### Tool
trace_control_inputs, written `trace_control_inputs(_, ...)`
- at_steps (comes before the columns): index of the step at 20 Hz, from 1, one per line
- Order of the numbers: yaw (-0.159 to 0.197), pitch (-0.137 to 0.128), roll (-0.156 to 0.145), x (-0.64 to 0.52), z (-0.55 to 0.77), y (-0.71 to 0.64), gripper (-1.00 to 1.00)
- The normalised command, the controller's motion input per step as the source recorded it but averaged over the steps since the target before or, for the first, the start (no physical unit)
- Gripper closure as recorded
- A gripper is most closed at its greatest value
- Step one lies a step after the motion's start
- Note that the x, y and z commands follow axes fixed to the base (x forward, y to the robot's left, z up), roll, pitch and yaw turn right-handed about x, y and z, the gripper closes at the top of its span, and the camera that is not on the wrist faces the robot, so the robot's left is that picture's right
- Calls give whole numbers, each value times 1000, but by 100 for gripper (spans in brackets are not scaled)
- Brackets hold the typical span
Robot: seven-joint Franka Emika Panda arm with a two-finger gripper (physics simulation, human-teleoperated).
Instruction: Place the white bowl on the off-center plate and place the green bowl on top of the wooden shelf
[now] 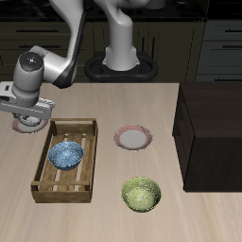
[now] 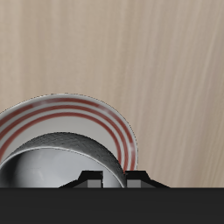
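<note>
The white bowl (image 2: 54, 157) sits on the off-center plate (image 2: 105, 118), its glossy grey rim ringed by the plate's red bands in the wrist view. In the exterior view both are partly hidden under the gripper (image 1: 30, 121), which hangs right over them, just beside the back corner of the pale slatted wooden crate (image 1: 66, 161). The gripper's fingertips (image 2: 87, 178) show as dark tabs at the bowl's near rim; whether they pinch the rim or stand free of it cannot be told.

The crate holds a blue patterned bowl (image 1: 66, 155) in its middle. On the far side of the crate from the gripper, a second red-rimmed plate (image 1: 133, 139) lies bare on the counter (image 1: 132, 104). The green bowl (image 1: 141, 195) rests on the counter nearer the front edge than that plate, apart from the crate's front corner. Beyond both, well apart from the crate, stands the dark wooden shelf (image 1: 210, 128).
</note>
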Motion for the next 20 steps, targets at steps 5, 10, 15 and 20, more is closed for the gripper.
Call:
trace_control_inputs(5, 10, -16, 30, 17, 114, 142, -100)
trace_control_inputs(10, 24, -47, 40, -32, 245, 212, -100)
trace_control_inputs(15, -11, -56, 24, -56, 385, 198, -100)
trace_control_inputs(20, -33, -58, 11, -59, 395, 232, -100)
